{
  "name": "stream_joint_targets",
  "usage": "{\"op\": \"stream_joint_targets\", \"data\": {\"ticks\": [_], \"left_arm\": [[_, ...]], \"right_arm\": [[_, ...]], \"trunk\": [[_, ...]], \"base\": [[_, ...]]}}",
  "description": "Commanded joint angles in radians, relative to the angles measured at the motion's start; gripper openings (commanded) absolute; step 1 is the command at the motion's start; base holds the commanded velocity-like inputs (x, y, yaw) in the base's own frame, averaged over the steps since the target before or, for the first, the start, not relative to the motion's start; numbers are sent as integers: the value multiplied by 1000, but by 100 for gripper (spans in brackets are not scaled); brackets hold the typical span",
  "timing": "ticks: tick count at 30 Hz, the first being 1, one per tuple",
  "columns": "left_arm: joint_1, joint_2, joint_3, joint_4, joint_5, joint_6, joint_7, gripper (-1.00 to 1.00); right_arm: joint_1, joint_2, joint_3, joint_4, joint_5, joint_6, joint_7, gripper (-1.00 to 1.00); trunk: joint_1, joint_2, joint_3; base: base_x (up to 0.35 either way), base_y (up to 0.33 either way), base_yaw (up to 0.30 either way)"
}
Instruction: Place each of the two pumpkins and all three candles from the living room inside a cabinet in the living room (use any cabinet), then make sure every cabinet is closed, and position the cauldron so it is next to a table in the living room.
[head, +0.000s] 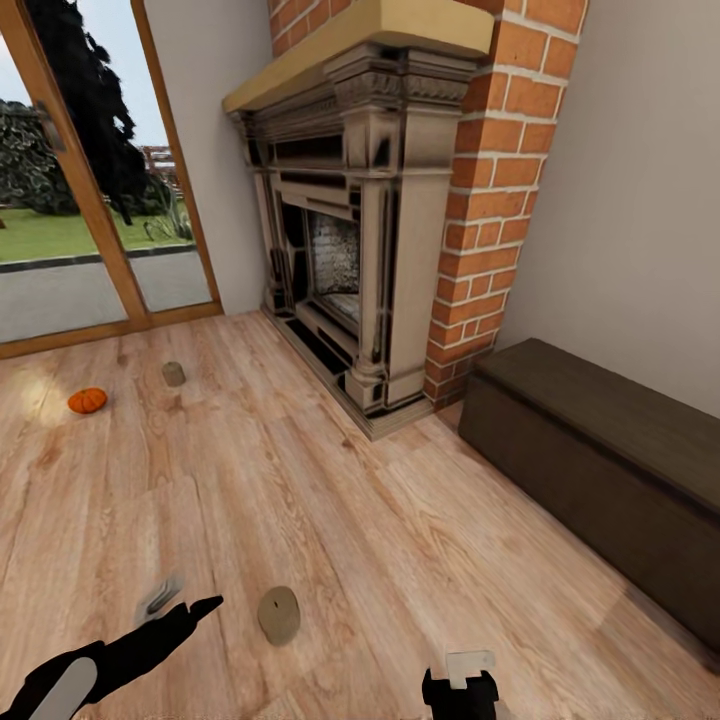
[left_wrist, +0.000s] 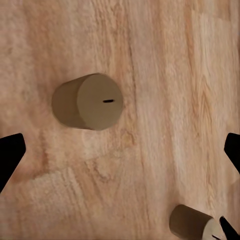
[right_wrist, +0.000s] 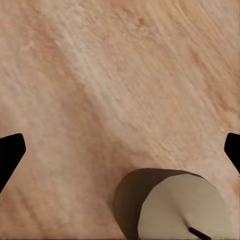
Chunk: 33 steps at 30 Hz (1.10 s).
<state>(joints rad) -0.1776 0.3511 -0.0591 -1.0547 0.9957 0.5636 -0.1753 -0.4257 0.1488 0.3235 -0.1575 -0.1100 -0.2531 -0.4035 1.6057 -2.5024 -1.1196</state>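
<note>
A small orange pumpkin (head: 87, 400) lies on the wooden floor at the far left, near the glass door. A grey-brown candle (head: 173, 374) stands a little right of it. Another candle (head: 279, 614) sits on the floor close in front of me, just right of my left gripper (head: 182, 603). In the left wrist view my left gripper (left_wrist: 120, 150) is open above the floor, with one candle (left_wrist: 87, 101) ahead of it and a second candle (left_wrist: 192, 222) at the frame's edge. My right gripper (right_wrist: 120, 150) is open, with a candle (right_wrist: 165, 205) close beneath it. The long dark-brown cabinet (head: 600, 450) stands shut at the right wall.
A stone-coloured fireplace (head: 350, 230) with a brick chimney (head: 500, 180) fills the corner ahead. A wood-framed glass door (head: 80, 200) is at the left. Open floor (head: 380, 520) lies between me and the cabinet.
</note>
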Motion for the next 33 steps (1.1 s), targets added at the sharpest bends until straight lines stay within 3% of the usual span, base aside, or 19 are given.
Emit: {"op": "stream_joint_targets", "data": {"ticks": [1,18,21,23,25,33], "left_arm": [[0,1,-2,0,3,1,0,100],[-1,0,-2,8,3,-2,0,100],[0,0,-1,7,3,-2,0,100],[0,0,-2,7,3,-2,0,100],[0,0,-3,3,3,-2,0,100],[0,0,-5,-2,3,-5,0,100]], "right_arm": [[-1,0,9,1,-10,-5,-3,100],[-1,0,8,2,-14,-35,6,100],[-1,-2,7,4,-60,-28,-10,100],[-1,-21,7,8,-123,-26,-24,100],[-1,-39,8,10,-160,-25,-28,100],[-1,-70,7,12,-193,-25,-32,100]], "trunk": [[0,-1,-5],[7,-4,-67],[7,-4,-67],[7,-4,-67],[7,-4,-67],[7,-4,-67]], "base": [[0,0,0],[0,0,0],[0,0,0],[0,0,0],[0,0,0],[0,0,0]]}}
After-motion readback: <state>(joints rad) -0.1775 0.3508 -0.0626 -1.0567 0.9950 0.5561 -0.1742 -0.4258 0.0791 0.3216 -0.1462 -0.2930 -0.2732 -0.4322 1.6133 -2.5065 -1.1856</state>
